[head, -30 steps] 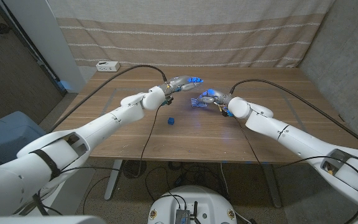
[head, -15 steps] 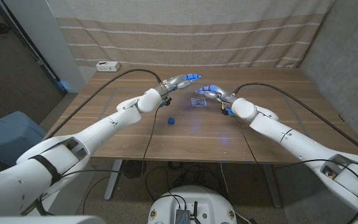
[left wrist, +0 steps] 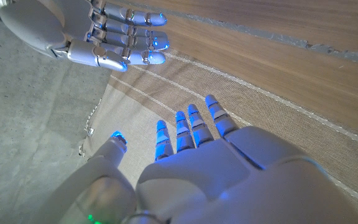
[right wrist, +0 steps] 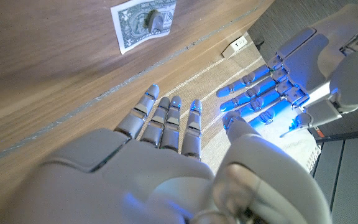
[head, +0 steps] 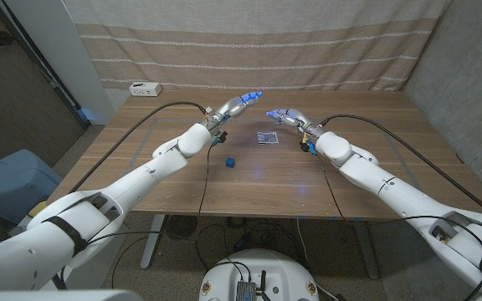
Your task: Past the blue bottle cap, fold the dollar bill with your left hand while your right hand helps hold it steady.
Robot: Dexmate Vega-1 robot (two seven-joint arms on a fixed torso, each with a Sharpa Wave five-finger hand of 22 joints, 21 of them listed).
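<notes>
Dollar bill (head: 266,138) is seen lying flat on the wooden surface (head: 333,188), toward the far side, just past and to the right of the blue bottle cap (head: 231,162). Its long axis is seen running roughly left-right in the head view; it looks short for a full note, so it may be folded already, but that cannot be told for sure. In the right wrist view the bill (right wrist: 143,23) is shown printed face up, one corner slightly lifted.

Left hand (head: 236,107) is raised above the far edge of the surface, fingers (left wrist: 188,127) stretched out and apart, nothing gripped. No contact with the bill or cap is seen.

Right hand (head: 284,117) is likewise raised, beyond the bill, fingers (right wrist: 166,121) extended and slightly spread, nothing held, nothing touched. The two hands are seen facing each other, fingertips near but apart, with blue light on the fingertips.

Blue bottle cap is seen standing alone on the surface, nearer the robot than the bill, well apart from both hands.

A white power strip (head: 145,88) is seen at the far left corner; a striped curtain (head: 249,50) hangs behind.
</notes>
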